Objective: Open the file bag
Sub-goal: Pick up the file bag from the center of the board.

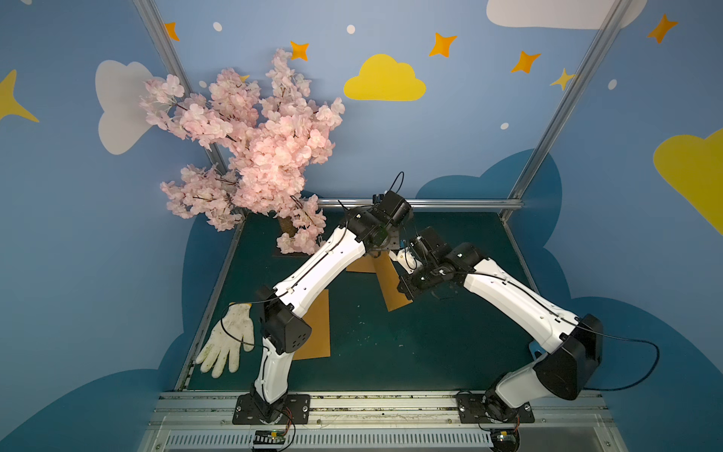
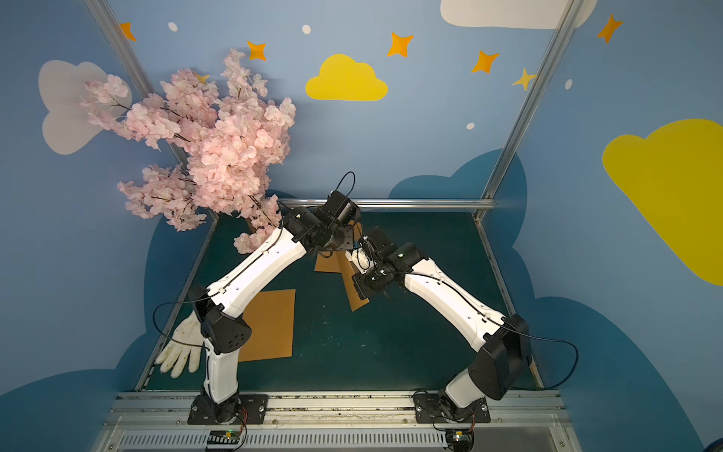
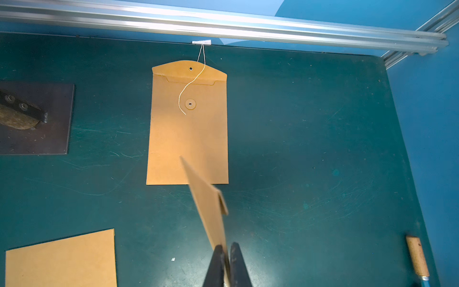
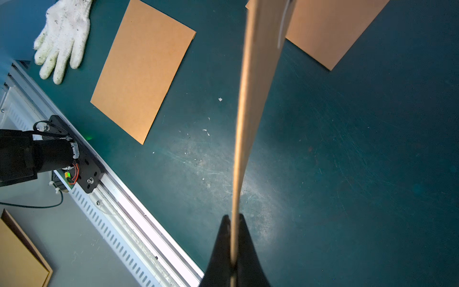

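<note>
Above the far middle of the table [image 1: 410,344], both arms meet over 1 brown bag [image 1: 393,289], which hangs clear of the surface and slants between them. In the left wrist view the left gripper [image 3: 226,263] is clamped on an edge of the bag [image 3: 208,206]. Its 2 fingers [image 3: 215,266] press against the paper with no gap showing. The bag is seen nearly edge-on there, with a short flap [image 3: 222,202] standing off its side. In the right wrist view the right gripper [image 4: 233,248] likewise pinches the bag [image 4: 250,99] by a thin edge, jaws tight on it. A pale strip [image 4: 283,24] runs along the bag's far end. It may be the tie string, but it is too blurred to be sure. In both top views the wrists hide the fingertips.

On the table near the back rail [image 3: 223,27], a 2nd bag [image 3: 187,139] lies flat, flap end toward the rail. Its white string [image 3: 192,79] is unwound. It trails loose beside the lower button [image 3: 190,104] and runs up to a white tab [image 3: 201,42] at the rail.

A 3rd bag [image 1: 317,332] lies flat, plain side up, partly under the left arm. Just beside it, at the table's left edge, lies a white glove [image 1: 229,338]. A pink blossom tree [image 1: 254,148] stands in the far left corner.
</note>
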